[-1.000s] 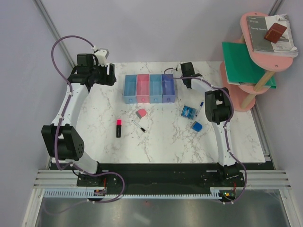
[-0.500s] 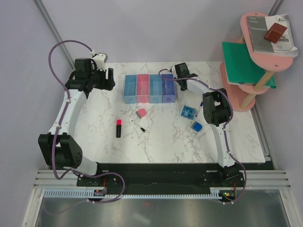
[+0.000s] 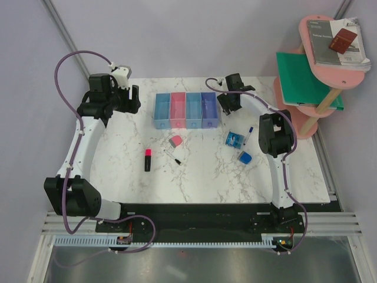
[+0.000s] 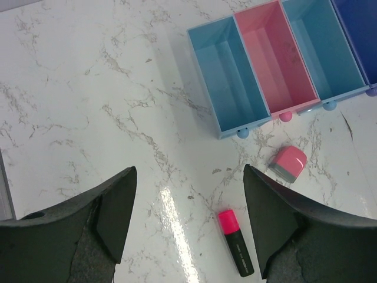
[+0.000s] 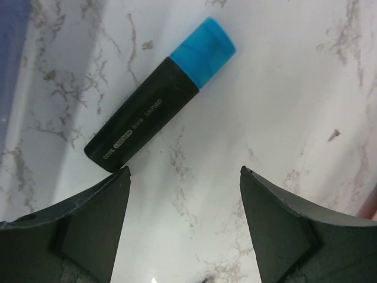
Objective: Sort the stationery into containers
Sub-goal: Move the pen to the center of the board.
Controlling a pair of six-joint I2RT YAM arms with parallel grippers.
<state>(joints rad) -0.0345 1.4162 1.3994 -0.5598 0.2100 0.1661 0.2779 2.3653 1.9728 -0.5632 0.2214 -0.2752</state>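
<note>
The containers (image 3: 185, 110), four joined bins in light blue, pink, light blue and purple-blue, stand at the back of the marble table; they also show as containers (image 4: 277, 59) in the left wrist view. In front of them lie a pink-grey eraser (image 3: 175, 141), a pink-tipped black marker (image 3: 148, 159) and a thin black pen (image 3: 172, 156). Blue blocks (image 3: 234, 139) and a blue-capped white marker (image 3: 250, 134) lie to the right. My right gripper (image 5: 185, 177) is open over bare table, just beside a blue-capped black marker (image 5: 159, 112). My left gripper (image 4: 188, 177) hangs open above bare table to the left of the bins.
A pink round shelf (image 3: 347, 76) stands off the table's right back corner, carrying books (image 3: 333, 41) and a green folder (image 3: 300, 76). The purple-blue bin (image 5: 12, 35) edges the right wrist view on the left. Bare marble table (image 3: 206, 171) stretches toward the arm bases.
The right gripper has gone from shut to open and shifted slightly toward the near side beside the purple-blue bin. The left arm has drawn a little to the left.
</note>
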